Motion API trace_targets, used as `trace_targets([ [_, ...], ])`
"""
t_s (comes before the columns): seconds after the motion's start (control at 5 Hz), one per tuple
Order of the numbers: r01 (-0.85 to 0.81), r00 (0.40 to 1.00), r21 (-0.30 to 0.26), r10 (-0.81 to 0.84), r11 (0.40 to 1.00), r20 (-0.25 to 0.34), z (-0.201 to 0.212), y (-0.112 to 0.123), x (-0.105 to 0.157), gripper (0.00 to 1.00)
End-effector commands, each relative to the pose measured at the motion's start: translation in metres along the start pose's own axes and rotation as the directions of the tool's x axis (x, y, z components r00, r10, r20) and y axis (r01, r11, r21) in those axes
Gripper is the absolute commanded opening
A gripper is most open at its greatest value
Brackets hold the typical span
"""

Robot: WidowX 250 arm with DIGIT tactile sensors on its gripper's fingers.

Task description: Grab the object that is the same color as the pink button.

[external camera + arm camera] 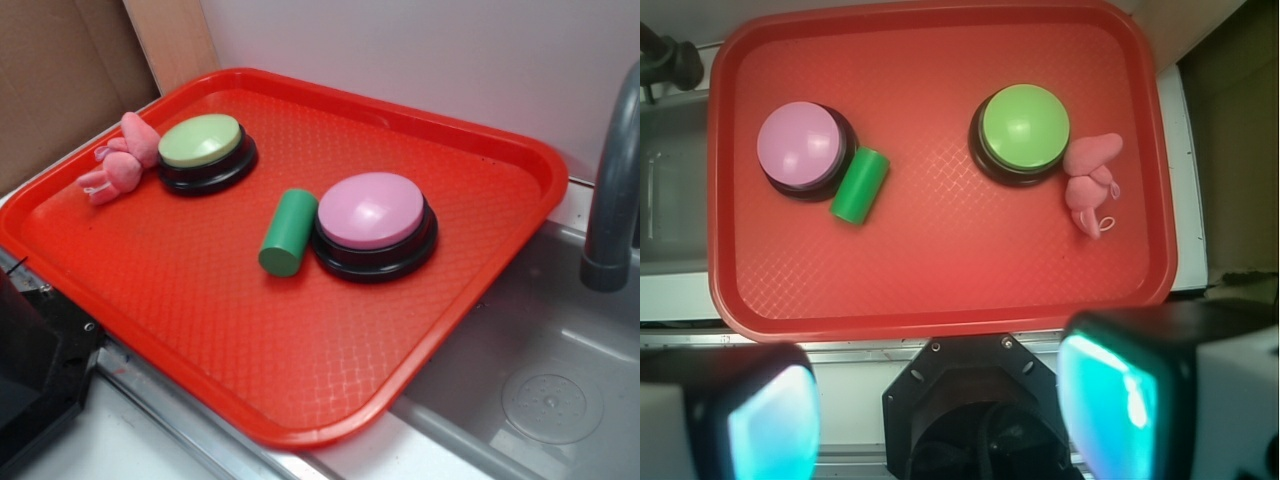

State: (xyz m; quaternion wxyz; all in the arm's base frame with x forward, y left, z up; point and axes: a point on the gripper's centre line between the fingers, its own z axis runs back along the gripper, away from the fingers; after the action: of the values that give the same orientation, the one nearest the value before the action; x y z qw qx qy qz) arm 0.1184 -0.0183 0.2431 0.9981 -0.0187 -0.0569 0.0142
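Pink plush bunny (1092, 180) lies well beyond the open claw (940, 410).

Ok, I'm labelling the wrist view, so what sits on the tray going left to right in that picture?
pink button → green cylinder → green-topped button → pink plush toy, all on the red tray.

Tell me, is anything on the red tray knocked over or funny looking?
The green cylinder lies on its side against the pink button, and the pink plush toy is flopped beside the green button. Nothing looks spilled or broken.
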Motion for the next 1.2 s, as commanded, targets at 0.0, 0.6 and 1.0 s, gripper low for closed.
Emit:
trace_targets([
  [0.0,0.000,1.000,0.000,0.000,1.000,0.000,0.000,0.000,0.000,1.00],
  [0.6,0.248,0.960,0.062,-0.254,0.967,0.122,-0.080,0.047,0.030,1.00],
  [1.0,0.314,0.937,0.081,-0.322,0.946,0.135,-0.135,0.107,0.047,1.00],
])
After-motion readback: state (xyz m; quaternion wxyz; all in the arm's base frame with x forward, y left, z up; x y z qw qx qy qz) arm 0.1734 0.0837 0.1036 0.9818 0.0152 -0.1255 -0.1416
